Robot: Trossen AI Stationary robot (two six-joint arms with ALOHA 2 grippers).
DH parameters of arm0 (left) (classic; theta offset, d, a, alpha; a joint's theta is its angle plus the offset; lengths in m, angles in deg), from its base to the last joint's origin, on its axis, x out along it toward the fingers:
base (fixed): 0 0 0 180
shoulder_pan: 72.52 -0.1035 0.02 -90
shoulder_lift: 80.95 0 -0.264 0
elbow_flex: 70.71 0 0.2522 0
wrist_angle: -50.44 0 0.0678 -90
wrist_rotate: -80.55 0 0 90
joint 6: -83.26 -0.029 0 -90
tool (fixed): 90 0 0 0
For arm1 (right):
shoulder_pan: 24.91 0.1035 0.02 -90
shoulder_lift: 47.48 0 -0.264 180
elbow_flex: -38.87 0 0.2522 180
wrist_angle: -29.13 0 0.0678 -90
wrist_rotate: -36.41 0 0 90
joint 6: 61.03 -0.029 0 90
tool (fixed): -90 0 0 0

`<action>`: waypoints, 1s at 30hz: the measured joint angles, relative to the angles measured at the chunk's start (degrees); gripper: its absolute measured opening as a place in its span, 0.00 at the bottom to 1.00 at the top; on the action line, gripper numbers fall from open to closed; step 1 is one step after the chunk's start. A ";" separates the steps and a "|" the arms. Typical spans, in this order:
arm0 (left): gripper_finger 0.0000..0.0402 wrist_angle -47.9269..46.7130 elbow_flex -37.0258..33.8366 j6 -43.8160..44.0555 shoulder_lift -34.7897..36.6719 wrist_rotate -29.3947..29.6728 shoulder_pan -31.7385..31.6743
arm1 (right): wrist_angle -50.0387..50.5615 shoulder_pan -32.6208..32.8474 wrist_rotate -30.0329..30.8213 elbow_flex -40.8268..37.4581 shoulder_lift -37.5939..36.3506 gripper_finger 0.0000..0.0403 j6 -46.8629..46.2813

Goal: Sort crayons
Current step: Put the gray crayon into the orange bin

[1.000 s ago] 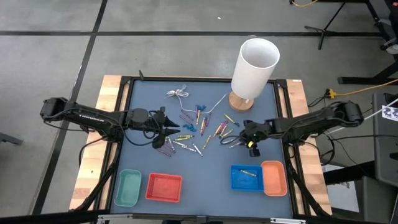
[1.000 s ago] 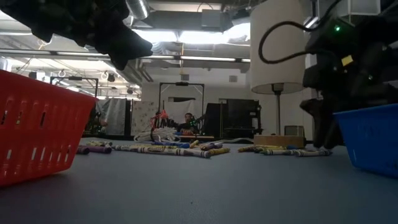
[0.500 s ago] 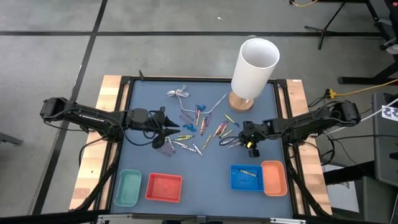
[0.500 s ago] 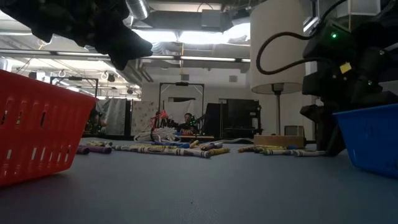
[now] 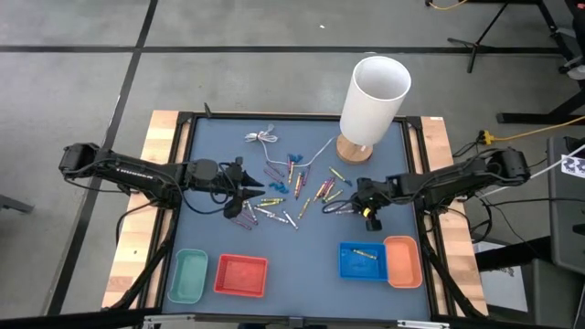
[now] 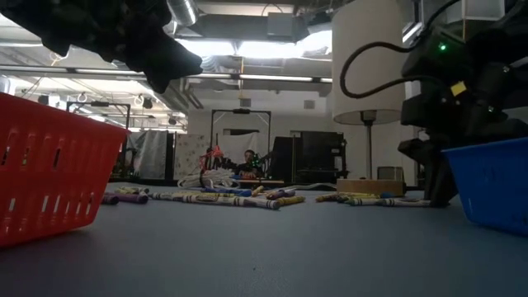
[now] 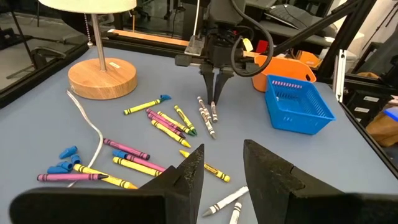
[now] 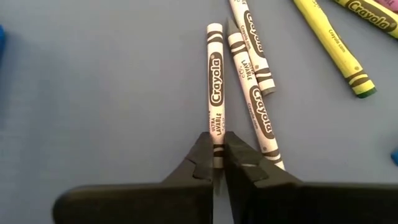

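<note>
crayon lies straight out ahead of your right claw, long axis in line with the fingers, near end pinched; left claw hangs spread, farther off.

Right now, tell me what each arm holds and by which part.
The right gripper is shut on a white crayon, pinched near one end. The left gripper holds nothing.

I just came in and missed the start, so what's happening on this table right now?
Two robot arms are sorting crayons into small bins. The right gripper is down on the blue mat, shut on a white crayon that lies flat beside two others. The left gripper hangs open above the scattered crayons on its side. One crayon is already in the blue bin.
</note>
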 joint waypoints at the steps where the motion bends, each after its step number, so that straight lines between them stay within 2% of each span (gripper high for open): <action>1: 0.24 0.00 0.00 0.00 0.00 -0.15 0.03 | 0.48 -0.01 -0.23 0.51 0.05 0.04 -0.01; 6: 0.24 -0.02 0.02 0.04 -0.01 -0.25 0.04 | 6.21 0.00 -1.35 6.16 0.23 0.04 -0.01; 11: 0.24 -0.02 0.02 0.04 -0.01 -0.25 0.04 | 20.03 0.00 -2.01 14.82 0.20 0.03 -0.05; 17: 0.24 -0.04 0.02 0.03 -0.01 -0.25 0.04 | 34.38 0.32 -8.84 25.11 0.14 0.04 -3.20; 23: 0.24 -0.04 0.02 0.03 -0.01 -0.25 0.04 | 42.60 5.74 -12.99 31.47 0.11 0.04 -14.81; 30: 0.24 -0.04 0.02 0.02 -0.01 -0.25 0.04 | 46.88 19.46 -12.91 32.60 0.10 0.04 -39.87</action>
